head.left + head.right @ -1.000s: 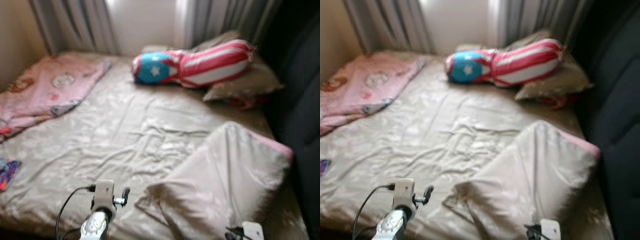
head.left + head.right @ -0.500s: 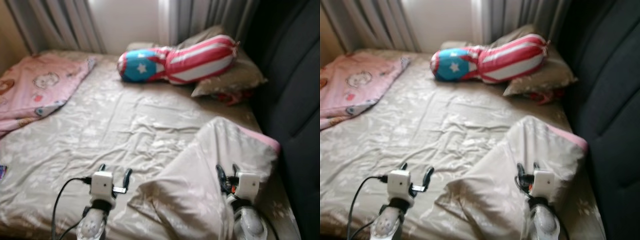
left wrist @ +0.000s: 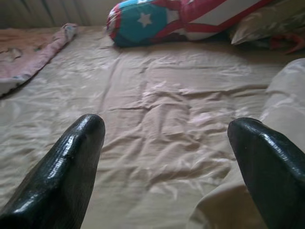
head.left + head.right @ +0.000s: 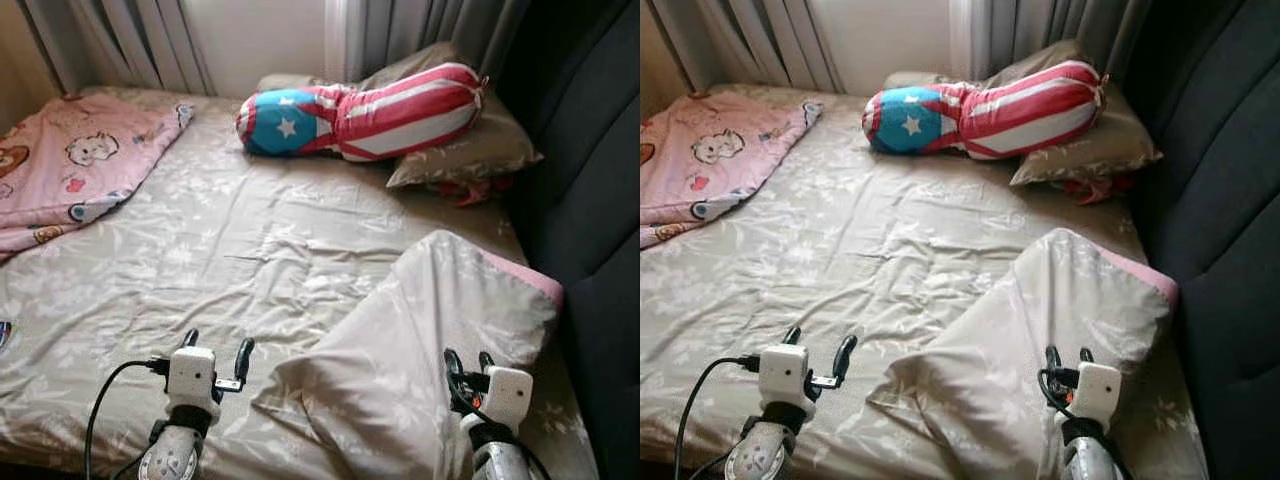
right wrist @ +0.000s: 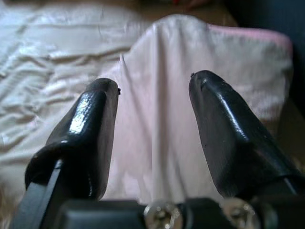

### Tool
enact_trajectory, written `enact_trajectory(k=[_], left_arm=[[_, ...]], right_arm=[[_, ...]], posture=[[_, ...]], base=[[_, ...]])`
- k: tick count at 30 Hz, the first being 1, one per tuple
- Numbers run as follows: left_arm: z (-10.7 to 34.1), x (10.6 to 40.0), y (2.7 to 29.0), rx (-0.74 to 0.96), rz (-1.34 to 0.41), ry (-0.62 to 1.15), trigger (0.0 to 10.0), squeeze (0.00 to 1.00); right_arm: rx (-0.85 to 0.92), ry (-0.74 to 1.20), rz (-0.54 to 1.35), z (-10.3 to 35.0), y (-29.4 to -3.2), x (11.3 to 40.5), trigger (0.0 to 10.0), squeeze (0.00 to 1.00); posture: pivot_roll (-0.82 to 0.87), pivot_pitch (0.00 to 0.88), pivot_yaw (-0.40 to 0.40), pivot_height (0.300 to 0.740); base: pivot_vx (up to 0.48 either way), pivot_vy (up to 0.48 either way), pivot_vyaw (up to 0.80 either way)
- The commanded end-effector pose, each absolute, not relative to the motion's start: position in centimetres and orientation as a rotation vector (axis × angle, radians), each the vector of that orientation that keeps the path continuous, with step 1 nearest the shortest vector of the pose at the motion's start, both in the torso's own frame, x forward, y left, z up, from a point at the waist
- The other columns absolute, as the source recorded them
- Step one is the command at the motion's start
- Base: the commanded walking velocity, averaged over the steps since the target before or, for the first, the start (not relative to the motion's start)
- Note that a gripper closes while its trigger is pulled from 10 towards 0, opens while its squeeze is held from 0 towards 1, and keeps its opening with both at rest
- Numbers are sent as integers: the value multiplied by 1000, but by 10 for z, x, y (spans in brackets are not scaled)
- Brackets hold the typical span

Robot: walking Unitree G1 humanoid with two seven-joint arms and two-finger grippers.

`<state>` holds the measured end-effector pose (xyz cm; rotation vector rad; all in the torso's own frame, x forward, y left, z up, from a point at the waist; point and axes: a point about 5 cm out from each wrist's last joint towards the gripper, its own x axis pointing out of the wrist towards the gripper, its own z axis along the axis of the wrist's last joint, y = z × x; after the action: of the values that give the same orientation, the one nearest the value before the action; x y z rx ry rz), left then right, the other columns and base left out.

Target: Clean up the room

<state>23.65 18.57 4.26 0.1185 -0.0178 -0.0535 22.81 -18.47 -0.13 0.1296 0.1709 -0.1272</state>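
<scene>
Bed [image 4: 250,250] with a beige floral sheet occupies the scene. Folded beige blanket [image 4: 440,340] (pink lining visible at its far edge) lies at 4 o'clock. Left gripper [image 4: 215,350] hovers at 7 o'clock, fingers spread wide; right gripper [image 4: 468,365] hovers over the blanket, fingers parted. Star-and-stripe bolster pillow [image 4: 370,108] rests at 12 o'clock, pink cartoon blanket [image 4: 70,170] at 10.

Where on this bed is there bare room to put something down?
The open beige sheet lies free between the pink cartoon blanket, the striped star bolster and the folded beige duvet. The headboard side is crowded with pillows.
</scene>
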Motion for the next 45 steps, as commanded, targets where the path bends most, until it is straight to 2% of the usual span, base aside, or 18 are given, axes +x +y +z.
enact_trajectory(k=[1, 7, 19, 23, 38, 45], left_arm=[[42, 235, 186, 127, -53, -5, 10000, 0], [42, 236, 179, 124, -68, 7, 10000, 0], [41, 236, 175, 121, -81, 25, 10000, 0], [41, 237, 175, 122, -82, 31, 10000, 0], [40, 236, 173, 116, -95, 40, 10000, 0], [39, 236, 174, 120, -96, 46, 10000, 0]], right_arm=[[127, 180, -134, -1, -184, 228, 10000, 0], [123, 178, -152, 0, -185, 229, 10000, 0], [128, 214, -146, -1, -181, 232, 10000, 0], [122, 231, -143, -3, -180, 232, 10000, 0], [133, 267, -143, -7, -178, 234, 10000, 0], [129, 291, -143, -11, -179, 238, 10000, 0]], posture=[[-79, 89, -47, 721], [-83, 82, -44, 681], [-81, 51, -46, 681], [-80, 47, -46, 658], [-73, 56, -47, 658], [-70, 68, -49, 658]], base=[[0, 0, 0], [0, 0, 0], [0, 0, 0], [0, 0, 0], [0, 0, 0], [0, 0, -604]])
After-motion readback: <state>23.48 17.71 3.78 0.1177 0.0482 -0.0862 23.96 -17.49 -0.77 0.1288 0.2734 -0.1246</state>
